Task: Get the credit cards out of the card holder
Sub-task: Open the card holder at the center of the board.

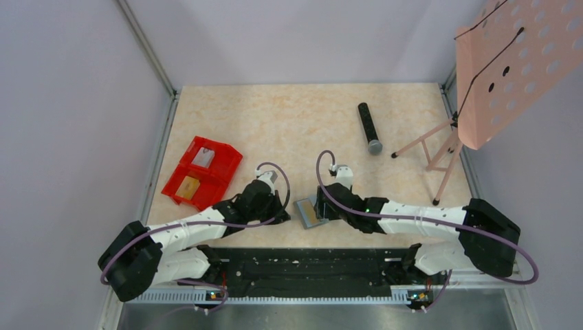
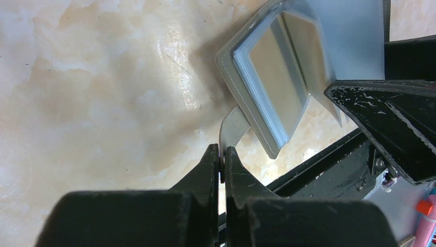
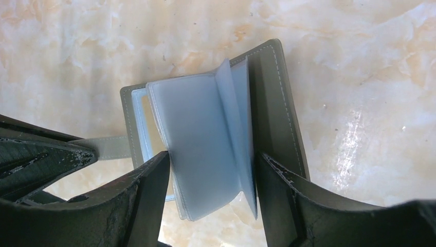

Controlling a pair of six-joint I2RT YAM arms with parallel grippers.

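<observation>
The card holder [image 1: 309, 212] lies open on the table between my two grippers, dark grey outside with pale blue-grey inner panels [image 3: 205, 149]. A tan card [image 2: 275, 77] shows behind its clear window. My left gripper [image 2: 222, 150] is shut on the holder's grey strap [image 2: 234, 126], at the holder's left side [image 1: 284, 214]. My right gripper [image 3: 211, 177] stands open with one finger on each side of the raised inner panels, close against their edges. Two cards, a grey one [image 1: 203, 157] and a tan one [image 1: 188, 187], lie in the red bin [image 1: 221, 167].
A black microphone [image 1: 369, 128] lies at the back right. A pink perforated stand [image 1: 512, 62] on thin legs [image 1: 440, 155] fills the right edge. The black base rail [image 1: 309, 265] runs along the near edge, just in front of the holder.
</observation>
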